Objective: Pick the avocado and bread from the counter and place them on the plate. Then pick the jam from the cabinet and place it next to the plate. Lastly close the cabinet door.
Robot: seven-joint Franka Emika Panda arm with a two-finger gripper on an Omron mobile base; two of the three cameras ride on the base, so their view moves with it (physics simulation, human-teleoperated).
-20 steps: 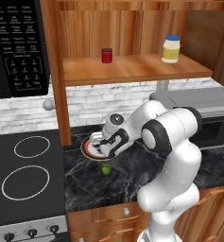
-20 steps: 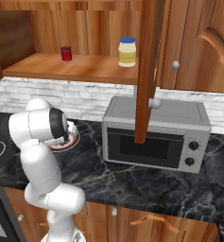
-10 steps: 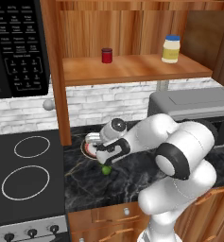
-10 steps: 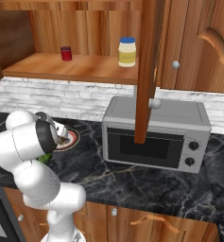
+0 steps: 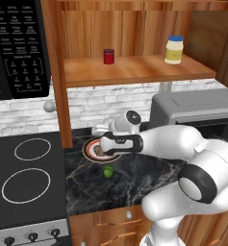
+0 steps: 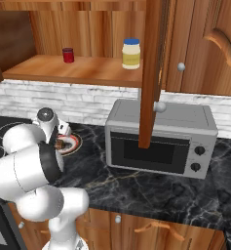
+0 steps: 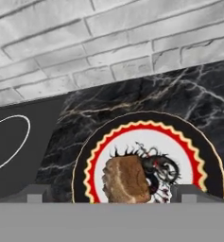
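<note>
Hand view looks down on the plate (image 7: 198,156), with the bread (image 7: 126,180) lying on its white centre just ahead of the pincer (image 7: 111,191), whose 2 tips stand wide apart at either side with nothing between them; the bread lies free on the plate, so that half of the placing looks done. From the left base view the avocado (image 5: 107,170) sits on the tabletop (image 5: 130,185) below and just in front of the pincer (image 5: 102,144), off the plate's (image 5: 89,153) near rim, and I judge it the next thing to fetch. To do that well, the pincer should lift straight up clear of the bread before moving across, so it does not drag the chunk off the plate, then drop over the avocado with the jaws wide, since a round ball can roll away if nudged from 1 side. The jam (image 5: 108,56) waits on the cabinet (image 5: 134,69) shelf, high above the pincer. As for pose, the arm reaches leftward and low from its base, forearm nearly level over the tabletop, wrist bent so the hand points down at the plate; from the right base view the elbow bulks in front and the plate (image 6: 74,142) peeps out beside it
</note>
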